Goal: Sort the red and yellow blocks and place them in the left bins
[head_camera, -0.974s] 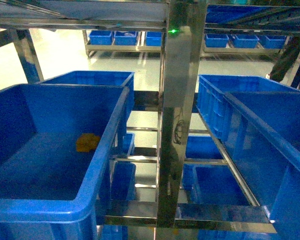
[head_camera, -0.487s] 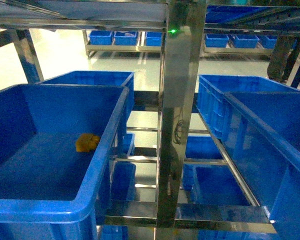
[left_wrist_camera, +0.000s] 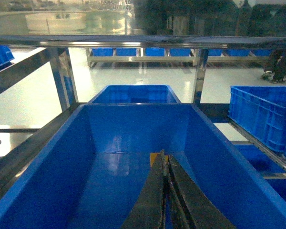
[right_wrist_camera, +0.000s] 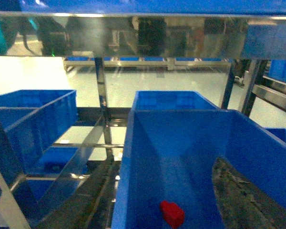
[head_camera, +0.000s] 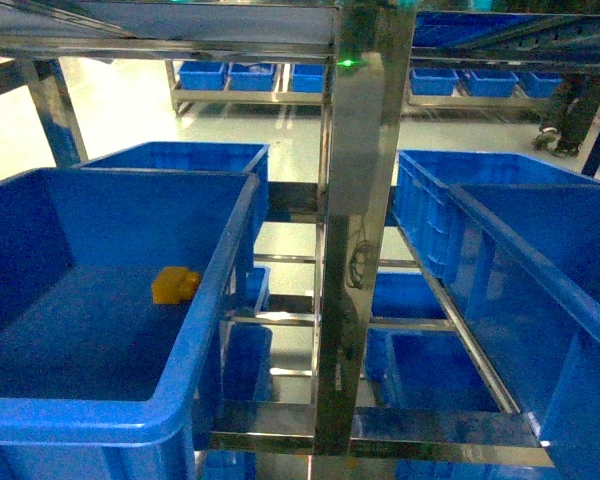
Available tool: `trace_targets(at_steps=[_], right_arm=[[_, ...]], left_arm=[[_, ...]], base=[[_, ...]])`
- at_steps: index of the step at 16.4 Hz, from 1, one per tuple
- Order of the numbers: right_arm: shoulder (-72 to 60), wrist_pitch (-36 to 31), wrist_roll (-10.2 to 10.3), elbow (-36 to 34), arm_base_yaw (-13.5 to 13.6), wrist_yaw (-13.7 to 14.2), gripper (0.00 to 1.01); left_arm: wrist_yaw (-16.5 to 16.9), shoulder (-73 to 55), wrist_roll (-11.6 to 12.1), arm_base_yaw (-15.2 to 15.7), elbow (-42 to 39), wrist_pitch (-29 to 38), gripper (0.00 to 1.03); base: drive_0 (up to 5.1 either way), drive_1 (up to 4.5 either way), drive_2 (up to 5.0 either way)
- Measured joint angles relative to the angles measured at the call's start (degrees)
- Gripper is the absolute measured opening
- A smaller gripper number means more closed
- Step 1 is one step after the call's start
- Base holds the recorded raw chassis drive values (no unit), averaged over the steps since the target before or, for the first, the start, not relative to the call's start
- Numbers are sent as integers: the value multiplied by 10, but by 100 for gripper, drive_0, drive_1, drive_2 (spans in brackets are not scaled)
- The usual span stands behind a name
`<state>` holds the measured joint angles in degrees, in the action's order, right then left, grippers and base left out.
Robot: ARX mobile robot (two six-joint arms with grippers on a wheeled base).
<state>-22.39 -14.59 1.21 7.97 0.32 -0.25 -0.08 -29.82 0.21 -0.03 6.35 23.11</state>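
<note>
Since my left tool (left_wrist_camera: 164, 160) hangs closed and empty over the left bin (head_camera: 230, 250), the yellow block (head_camera: 175, 284) lies just beyond its tip. The red block (right_wrist_camera: 172, 213) sits in the right bin (right_wrist_camera: 128, 157); right tool's state unclear.

Head cam looks forward and down at rack post (head_camera: 355, 250), bins either side; left wrist cam sits above the rim of left bin (left_wrist_camera: 133, 143), shared with head; right wrist cam over right bin (right_wrist_camera: 176, 157).
</note>
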Motion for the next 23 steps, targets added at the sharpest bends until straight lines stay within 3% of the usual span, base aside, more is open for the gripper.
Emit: trace_targets(at_steps=[5, 11, 12, 13, 16, 17, 19, 23], right_arm=[[59, 23, -9, -39, -3, 2, 1], [121, 44, -11, -72, -3, 2, 2], [134, 63, -10, -71, -3, 3, 2], [200, 150, -11, -71, -3, 3, 2], [221, 148, -11, -71, -3, 2, 2], [221, 148, -11, -71, -3, 2, 2], [221, 148, -11, -71, -3, 2, 2], [221, 148, -11, -71, -3, 2, 47]], left_arm=[[0, 80, 0, 0, -33, -45, 2], [0, 156, 0, 0, -56, -87, 2], [1, 167, 0, 0, -56, -98, 2], [-1, 178, 0, 0, -56, -111, 2], [0, 208, 0, 0, -56, -144, 2], [2, 268, 0, 0, -56, -234, 2], [0, 292, -1, 0, -54, -231, 3], [0, 292, -1, 0, -56, -234, 51]], base=[[0, 0, 0], [0, 0, 0], [0, 0, 0], [0, 0, 0], [0, 0, 0], [0, 0, 0], [0, 0, 0], [0, 0, 0]])
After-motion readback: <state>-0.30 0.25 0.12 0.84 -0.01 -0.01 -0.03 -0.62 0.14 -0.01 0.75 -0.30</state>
